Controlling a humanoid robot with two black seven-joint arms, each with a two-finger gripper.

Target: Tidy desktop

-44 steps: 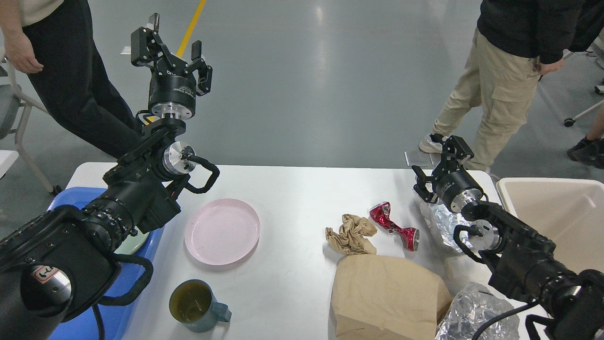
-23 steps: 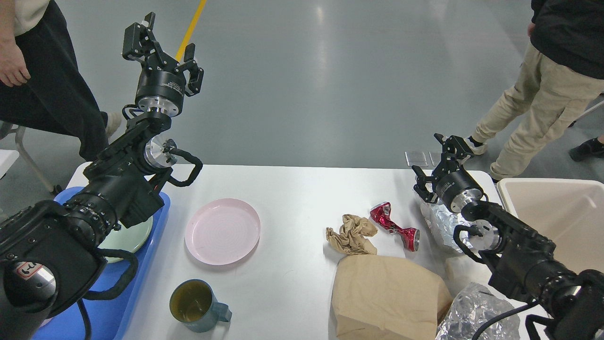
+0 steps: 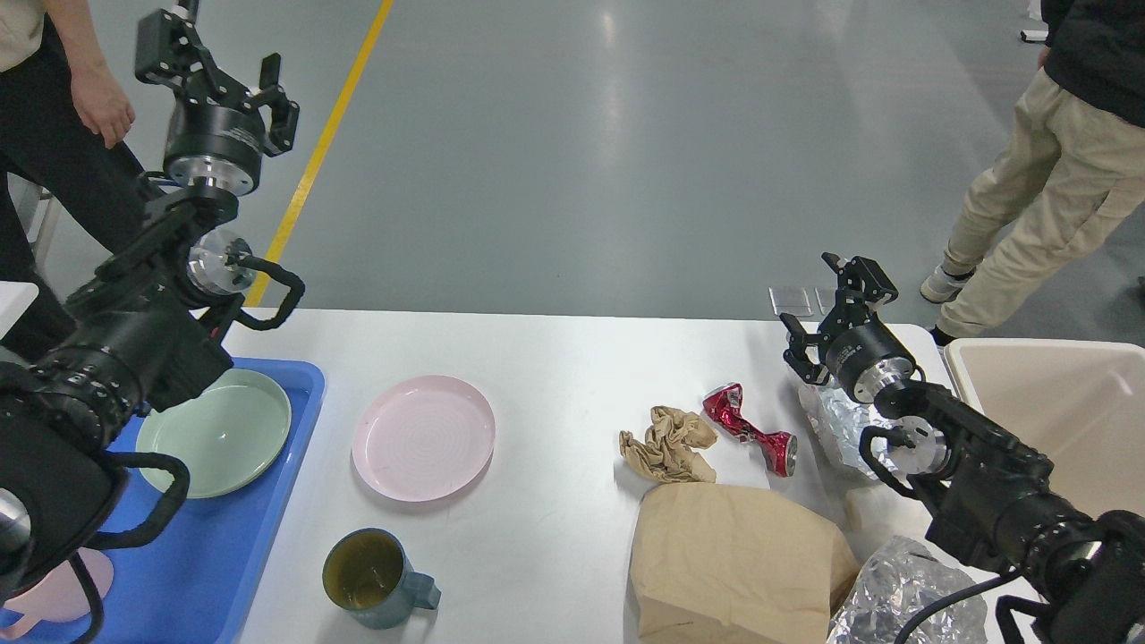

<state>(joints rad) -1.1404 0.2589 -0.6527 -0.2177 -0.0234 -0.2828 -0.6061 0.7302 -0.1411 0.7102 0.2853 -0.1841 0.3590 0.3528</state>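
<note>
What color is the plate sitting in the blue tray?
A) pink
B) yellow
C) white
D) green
D: the plate lying in the blue tray is pale green; the pink plate sits outside it, on the desktop.
</note>
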